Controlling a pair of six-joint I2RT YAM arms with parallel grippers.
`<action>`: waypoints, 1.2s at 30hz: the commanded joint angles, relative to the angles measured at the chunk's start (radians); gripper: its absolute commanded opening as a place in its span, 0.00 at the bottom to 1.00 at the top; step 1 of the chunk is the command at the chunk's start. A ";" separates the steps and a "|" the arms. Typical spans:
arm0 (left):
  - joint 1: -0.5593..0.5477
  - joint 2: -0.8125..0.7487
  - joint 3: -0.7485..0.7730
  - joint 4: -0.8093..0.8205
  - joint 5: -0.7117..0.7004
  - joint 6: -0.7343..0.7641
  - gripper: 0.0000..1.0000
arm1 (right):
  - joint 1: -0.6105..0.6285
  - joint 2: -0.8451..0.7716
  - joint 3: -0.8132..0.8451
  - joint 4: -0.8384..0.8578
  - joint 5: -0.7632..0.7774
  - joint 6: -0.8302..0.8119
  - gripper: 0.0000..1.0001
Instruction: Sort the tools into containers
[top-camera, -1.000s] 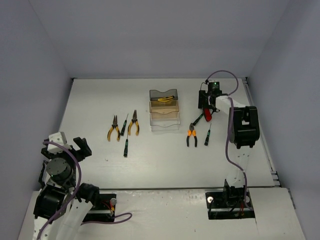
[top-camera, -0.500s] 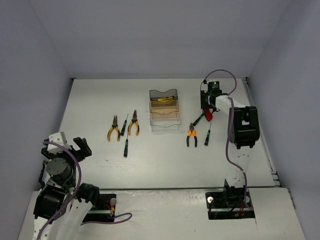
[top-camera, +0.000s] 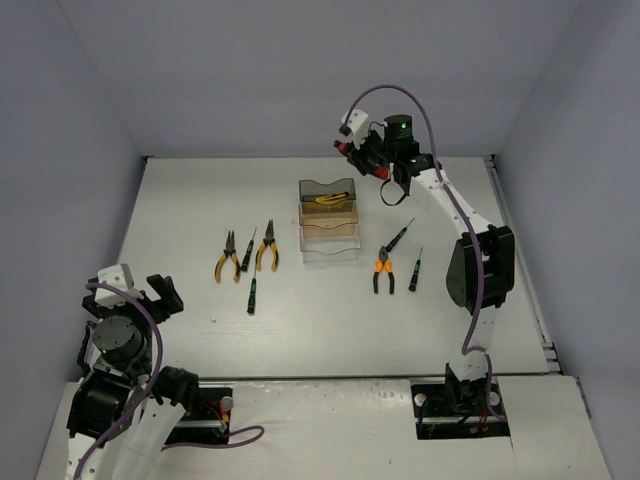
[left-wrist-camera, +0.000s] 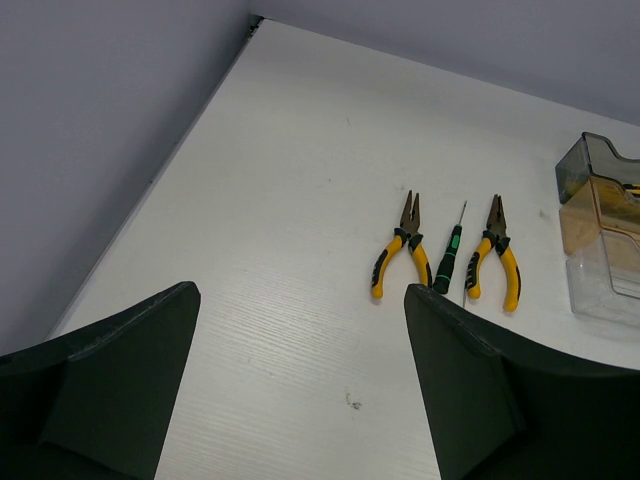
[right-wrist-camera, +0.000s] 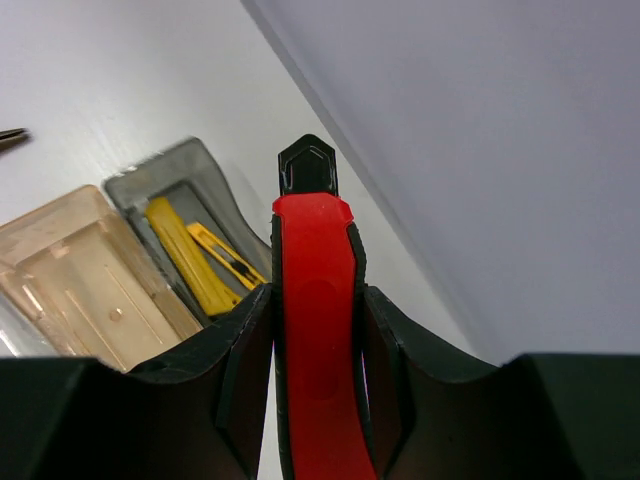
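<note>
Smoky grey translucent bin (right-wrist-camera: 140, 178) holds two yellow utility knives (right-wrist-camera: 182, 252). The right pincer (right-wrist-camera: 315, 300) clamps the glossy red-handled cutter (right-wrist-camera: 310, 230); the left pincer (left-wrist-camera: 300, 390) gapes.

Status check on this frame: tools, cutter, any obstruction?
Right tool shut on red cutter, aloft near grey bin. Left tool open, low, holding nothing. Yellow knives already in grey bin; no obstruction seen.

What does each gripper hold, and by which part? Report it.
Right gripper clamps the red-handled cutter by its red body, black tip protruding. Left gripper is open, holding nothing.
</note>
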 joint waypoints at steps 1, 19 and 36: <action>-0.006 0.047 0.010 0.052 -0.009 0.010 0.81 | 0.017 0.023 0.067 0.031 -0.261 -0.270 0.00; -0.005 0.081 0.007 0.064 -0.015 0.016 0.80 | 0.053 0.255 0.232 0.032 -0.502 -0.433 0.00; -0.003 0.101 0.004 0.067 -0.022 0.022 0.81 | 0.063 0.373 0.291 0.035 -0.525 -0.423 0.08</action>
